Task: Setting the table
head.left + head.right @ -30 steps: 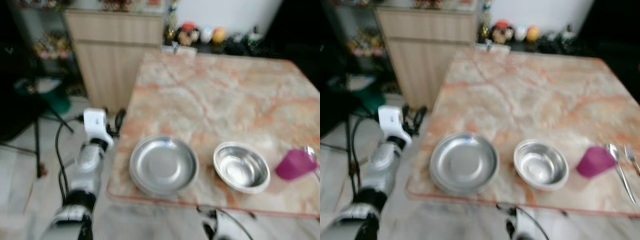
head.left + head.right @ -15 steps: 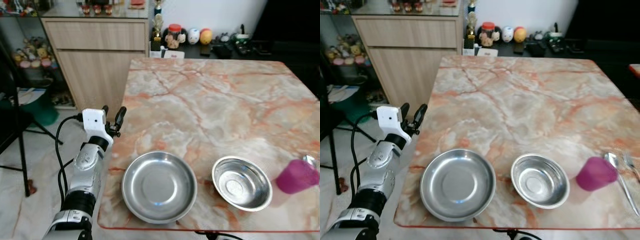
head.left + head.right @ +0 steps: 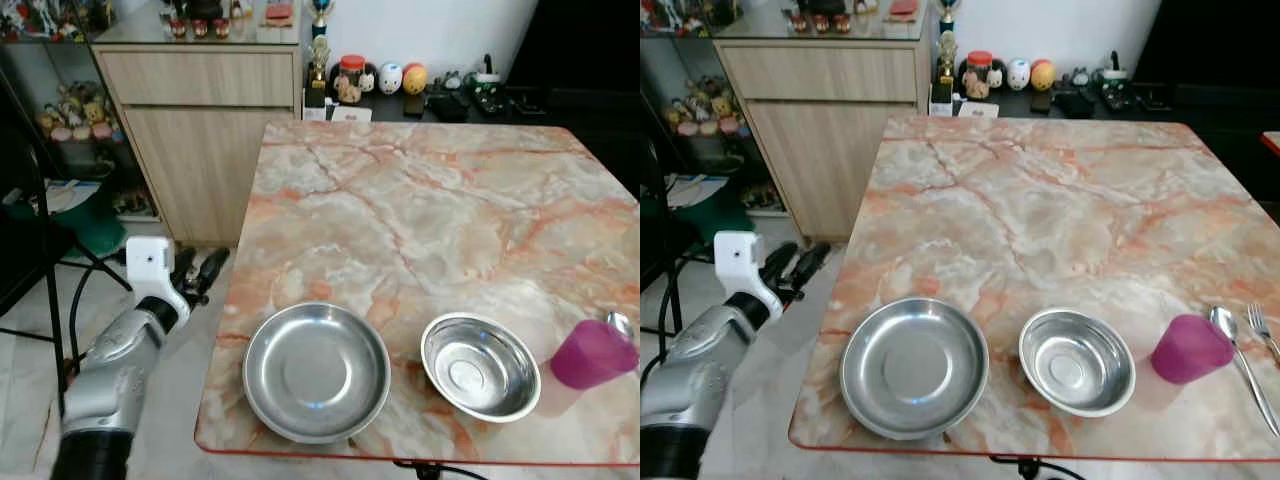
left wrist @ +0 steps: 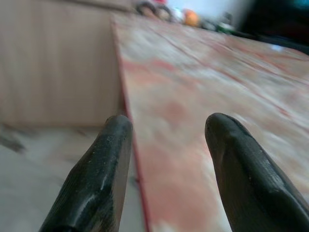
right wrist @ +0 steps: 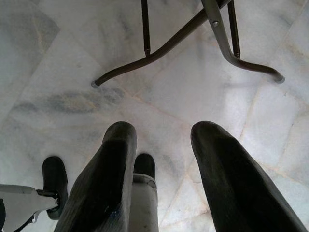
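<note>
Hovering beside the table, left end effector gapes empty.

The left wrist view is blurred: the pink marble tabletop and the wooden cabinet lack detail. The steel fork at the table's right runs past the picture's edge. The small figurines far behind are too small to identify.

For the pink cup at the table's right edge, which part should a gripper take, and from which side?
Grip the pink cup across its side wall, probably coming in from the table's near edge. It stands upright, though the camera's angle makes it seem to lean. The spoon and fork crowd its right, the steel bowl stands to its left. The left gripper, open, hangs off the table's left edge.
</note>
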Tool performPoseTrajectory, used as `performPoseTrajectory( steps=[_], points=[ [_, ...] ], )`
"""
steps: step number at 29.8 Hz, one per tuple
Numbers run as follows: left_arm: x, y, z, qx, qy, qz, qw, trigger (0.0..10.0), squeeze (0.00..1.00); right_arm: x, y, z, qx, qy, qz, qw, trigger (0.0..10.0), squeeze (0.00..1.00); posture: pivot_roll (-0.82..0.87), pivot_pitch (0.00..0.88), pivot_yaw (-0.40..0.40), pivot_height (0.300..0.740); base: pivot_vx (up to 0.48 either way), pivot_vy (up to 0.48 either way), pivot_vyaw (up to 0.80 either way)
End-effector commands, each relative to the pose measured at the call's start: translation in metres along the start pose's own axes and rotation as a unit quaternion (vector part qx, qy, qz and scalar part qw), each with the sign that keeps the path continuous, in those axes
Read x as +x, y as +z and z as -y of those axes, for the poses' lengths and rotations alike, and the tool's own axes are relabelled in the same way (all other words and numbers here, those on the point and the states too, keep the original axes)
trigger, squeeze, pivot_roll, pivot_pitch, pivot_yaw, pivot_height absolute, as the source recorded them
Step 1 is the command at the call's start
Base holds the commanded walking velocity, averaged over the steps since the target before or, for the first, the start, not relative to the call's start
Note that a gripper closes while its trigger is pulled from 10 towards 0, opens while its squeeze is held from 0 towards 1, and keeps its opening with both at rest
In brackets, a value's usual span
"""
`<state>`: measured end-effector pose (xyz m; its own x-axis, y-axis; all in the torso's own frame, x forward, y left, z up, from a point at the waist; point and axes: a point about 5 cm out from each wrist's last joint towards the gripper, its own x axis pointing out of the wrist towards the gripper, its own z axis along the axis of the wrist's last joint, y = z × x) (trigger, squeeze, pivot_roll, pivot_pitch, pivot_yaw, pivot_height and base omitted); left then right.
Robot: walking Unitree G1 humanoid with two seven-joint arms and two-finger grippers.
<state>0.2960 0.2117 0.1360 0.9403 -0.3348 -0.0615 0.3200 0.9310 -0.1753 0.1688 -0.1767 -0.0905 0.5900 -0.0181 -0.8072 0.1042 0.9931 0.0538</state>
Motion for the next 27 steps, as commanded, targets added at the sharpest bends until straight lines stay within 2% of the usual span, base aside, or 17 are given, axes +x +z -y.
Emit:
performPoseTrajectory(
  steps=[1,5,11,12,14,15,16,17,18,21,27],
  points=[
    [-0.008,-0.004,0.006,-0.022,-0.053,-0.028,0.998,10.0,0.0,0.0,-0.001,0.003,0.01,-0.008,-0.002,1.0,10.0,0.0,0.07,0.0,-0.029,0.74,0.0,0.0,0.0],
    [-0.017,-0.011,0.012,-0.04,-0.094,-0.058,0.993,10.0,0.0,0.0,0.0,0.003,0.012,-0.009,-0.001,1.0,10.0,0.0,0.06,0.0,-0.026,0.74,0.0,0.0,0.0],
    [-0.021,-0.021,0.021,-0.044,-0.105,-0.081,0.99,10.0,0.0,0.0,-0.001,0.004,0.014,-0.012,-0.002,1.0,10.0,0.0,0.06,0.0,-0.026,0.74,0.0,0.0,0.0],
    [-0.021,-0.022,0.02,-0.038,-0.097,-0.078,0.992,10.0,0.0,0.0,-0.001,0.004,0.014,-0.013,-0.003,1.0,10.0,0.0,0.06,0.0,-0.027,0.74,0.0,0.0,0.0],
    [-0.017,-0.02,0.011,-0.008,-0.034,-0.039,0.999,10.0,0.0,-0.001,-0.001,0.004,0.014,-0.014,-0.002,1.0,10.0,0.0,0.06,0.0,-0.028,0.74,0.0,0.0,0.0],
    [-0.014,-0.017,0.001,0.014,0.034,-0.006,0.999,10.0,0.0,-0.001,-0.001,0.004,0.014,-0.014,-0.002,1.0,10.0,0.0,0.06,0.0,-0.028,0.74,0.0,0.0,0.0],
    [-0.014,-0.017,0.001,0.014,0.034,-0.006,0.999,10.0,0.0,-0.001,-0.001,0.004,0.014,-0.014,-0.002,1.0,10.0,0.0,0.06,0.0,-0.028,0.74,0.0,0.0,0.0],
    [-0.012,-0.015,-0.01,0.055,0.123,0.026,0.991,10.0,0.0,-0.001,-0.001,0.004,0.014,-0.015,-0.002,1.0,10.0,0.0,0.07,0.0,-0.032,0.74,0.0,0.0,0.0],
    [-0.012,-0.016,-0.011,0.078,0.136,0.029,0.987,10.0,0.0,-0.001,-0.001,0.004,0.015,-0.016,0.0,1.0,10.0,0.0,0.06,0.0,-0.032,0.74,0.0,0.0,0.0],
    [-0.007,-0.013,-0.008,0.09,0.158,0.057,0.982,10.0,0.0,-0.001,-0.001,0.003,0.018,-0.016,0.004,1.0,10.0,0.0,0.06,0.0,-0.033,0.74,0.0,0.0,0.0],
    [0.005,-0.007,0.01,0.125,0.131,0.103,0.978,10.0,0.0,-0.001,0.0,0.003,0.021,-0.015,0.01,1.0,10.0,0.0,0.05,0.0,-0.027,0.74,0.0,0.0,0.0]
  ],
)
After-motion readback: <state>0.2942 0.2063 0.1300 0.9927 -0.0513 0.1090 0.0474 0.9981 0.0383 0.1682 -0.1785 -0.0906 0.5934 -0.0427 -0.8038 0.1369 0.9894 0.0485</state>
